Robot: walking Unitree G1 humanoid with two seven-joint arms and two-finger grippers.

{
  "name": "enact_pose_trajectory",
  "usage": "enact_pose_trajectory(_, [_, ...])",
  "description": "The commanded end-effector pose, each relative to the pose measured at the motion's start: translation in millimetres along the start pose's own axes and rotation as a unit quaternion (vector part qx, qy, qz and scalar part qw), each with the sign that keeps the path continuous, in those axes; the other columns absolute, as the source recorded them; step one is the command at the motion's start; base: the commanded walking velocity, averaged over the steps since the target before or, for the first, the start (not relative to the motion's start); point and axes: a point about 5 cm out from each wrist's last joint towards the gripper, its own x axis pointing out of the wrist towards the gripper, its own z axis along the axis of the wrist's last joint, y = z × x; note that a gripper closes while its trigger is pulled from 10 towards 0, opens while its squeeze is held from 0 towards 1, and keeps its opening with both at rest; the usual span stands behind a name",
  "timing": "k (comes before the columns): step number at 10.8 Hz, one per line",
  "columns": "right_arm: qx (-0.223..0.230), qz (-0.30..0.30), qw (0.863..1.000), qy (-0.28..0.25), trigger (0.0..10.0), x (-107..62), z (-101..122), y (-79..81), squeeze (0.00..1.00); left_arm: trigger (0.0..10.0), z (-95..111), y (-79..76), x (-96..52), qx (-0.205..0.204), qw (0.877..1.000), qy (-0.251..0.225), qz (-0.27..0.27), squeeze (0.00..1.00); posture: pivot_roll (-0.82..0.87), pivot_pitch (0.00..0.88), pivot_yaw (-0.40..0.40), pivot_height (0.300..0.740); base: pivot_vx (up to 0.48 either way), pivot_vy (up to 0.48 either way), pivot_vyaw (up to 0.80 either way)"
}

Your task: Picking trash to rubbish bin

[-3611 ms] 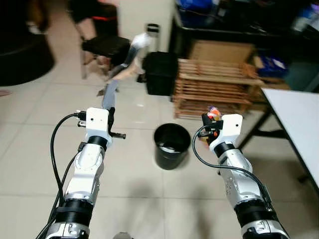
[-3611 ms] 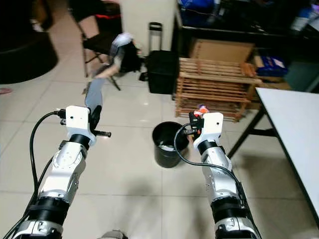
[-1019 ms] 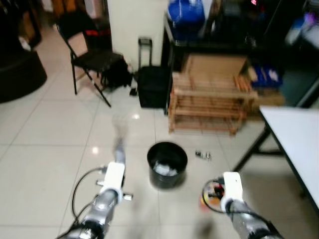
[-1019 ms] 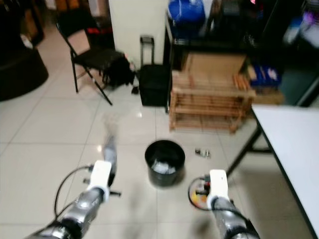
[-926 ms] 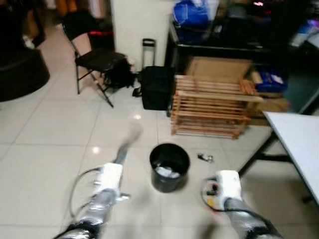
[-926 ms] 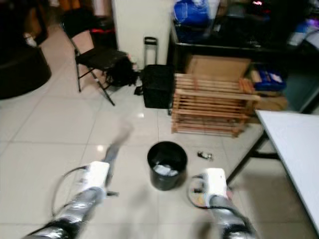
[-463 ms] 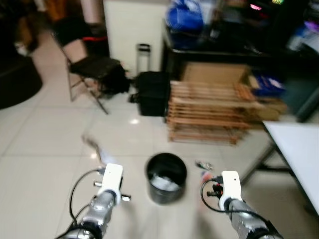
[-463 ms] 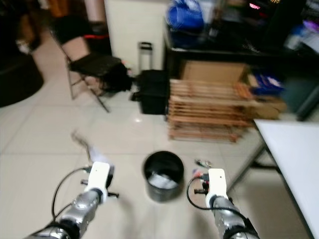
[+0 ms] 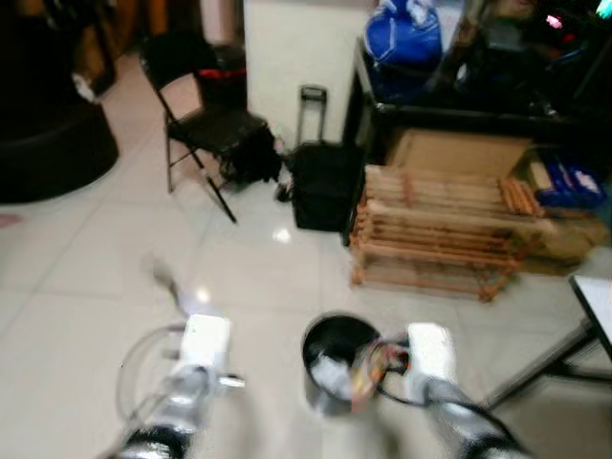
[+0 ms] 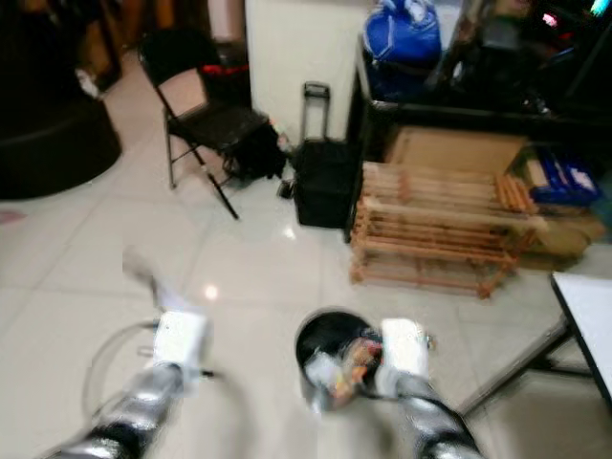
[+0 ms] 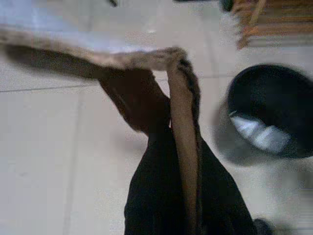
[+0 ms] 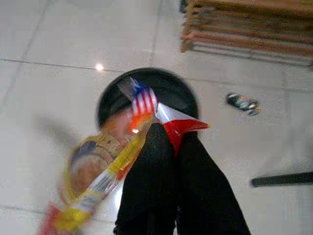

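Pale glossy floor tiles (image 9: 86,287) fill my left eye view, blurred by motion. A folding black chair (image 9: 206,120) stands at the back, a black wheeled suitcase (image 9: 325,182) beside it, then a slatted wooden rack (image 9: 445,234) below a dark shelf carrying a blue bag (image 9: 406,33). My round black rubbish bin (image 9: 335,363) sits on the tiles between my two arms. My left gripper (image 9: 172,287) reaches out just left of the bin; my right gripper (image 9: 378,359) is at the bin's right rim, with a colourful plastic snack wrapper (image 9: 368,361) hanging over the opening.

From my right eye, the white table corner (image 10: 585,306) shows at the right edge.

Along my left wrist, my two black fingers are pressed together on a long strip of tan-and-grey crumpled wrapping (image 11: 146,58) that drapes sideways off their tips; the bin lies off to one side on the floor, with pale trash inside.

Along my right wrist, my fingers (image 12: 156,166) are clamped on the wrapper, red, yellow and striped, which dangles directly above the bin's mouth. A small crushed piece of litter (image 12: 241,103) lies on the tiles near the bin.
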Motion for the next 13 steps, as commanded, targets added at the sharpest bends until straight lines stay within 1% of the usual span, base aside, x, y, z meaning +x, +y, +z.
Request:
enact_pose_trajectory(1, [0.001, 0.01, 1.0, -0.011, 10.0, 3.0, 6.7, 7.9, 0.0, 10.0, 1.9, 12.4, -0.3, 0.008, 1.0, -0.001, 0.015, 0.0, 0.06, 0.003, -0.058, 0.74, 0.405, 0.0, 0.0])
enact_pose_trajectory(7, [0.005, 0.007, 1.0, -0.011, 10.0, 2.9, 6.9, 6.9, 0.0, 10.0, 1.6, 11.8, -0.3, 0.006, 1.0, -0.001, 0.014, 0.0, 0.06, 0.017, -0.059, 0.74, 0.41, 0.0, 0.0])
enact_pose_trajectory(8, [0.01, 0.008, 1.0, -0.008, 10.0, 2.9, 6.2, 7.3, 0.0, 10.0, 1.6, 11.9, -0.3, 0.006, 1.0, -0.001, 0.014, 0.0, 0.06, 0.018, -0.06, 0.74, 0.412, 0.0, -0.8])
enact_pose_trajectory(11, [0.01, 0.008, 1.0, -0.014, 10.0, 3.1, 7.7, 7.3, 0.0, 10.0, 2.4, 11.1, -0.1, 0.006, 1.0, -0.003, 0.014, 0.0, 0.06, 0.017, -0.061, 0.74, 0.412, 0.0, 0.0])
enact_pose_trajectory(13, [0.009, 0.008, 1.0, -0.014, 10.0, 3.2, 8.0, 7.6, 0.0, 10.0, 3.3, 9.9, 0.3, 0.002, 1.0, -0.004, 0.01, 0.0, 0.06, 0.019, -0.06, 0.74, 0.0, 0.0, 0.0])
